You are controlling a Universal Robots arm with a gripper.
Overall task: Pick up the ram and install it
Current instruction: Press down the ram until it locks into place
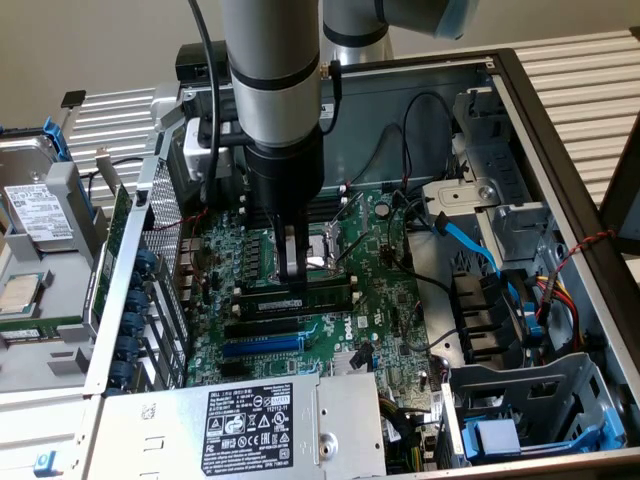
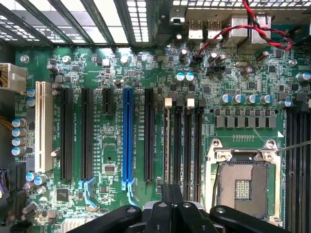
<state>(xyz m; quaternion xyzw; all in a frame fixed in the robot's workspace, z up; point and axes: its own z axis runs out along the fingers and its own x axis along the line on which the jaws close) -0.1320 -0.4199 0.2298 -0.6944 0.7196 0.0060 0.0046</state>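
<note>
The ram [image 1: 322, 297] stands on edge directly under the end effector [image 1: 293, 280], in the line of the memory slot nearest the expansion slots on the motherboard [image 1: 390, 300]. The end effector's fingers are drawn fully together, and their tips meet the ram's upper edge a little off its middle. Whether they pinch the thin board or only bear on it cannot be made out.

In the wrist view the end effector [image 2: 171, 191] looks straight down along the ram [image 2: 167, 145], which shows as a thin, pale edge. Its long axis lies in the same line as the closed fingers, so there is no sideways offset to judge, only height. It appears to sit in or right at its slot, though I cannot tell if the end clips have latched.

Just beside it lie the empty memory slots [image 2: 187, 141], parallel and black. The CPU socket [image 2: 241, 182] is beyond them on one side and the blue expansion slot [image 2: 128, 136] is further off on the other, also parallel. In the exterior view the ram runs left to right, between the CPU socket [image 1: 325, 250] and the blue expansion slot [image 1: 262, 345]. The power supply [image 1: 250, 420] sits nearer the camera, and the open computer case [image 1: 560, 130] surrounds it all.
</note>
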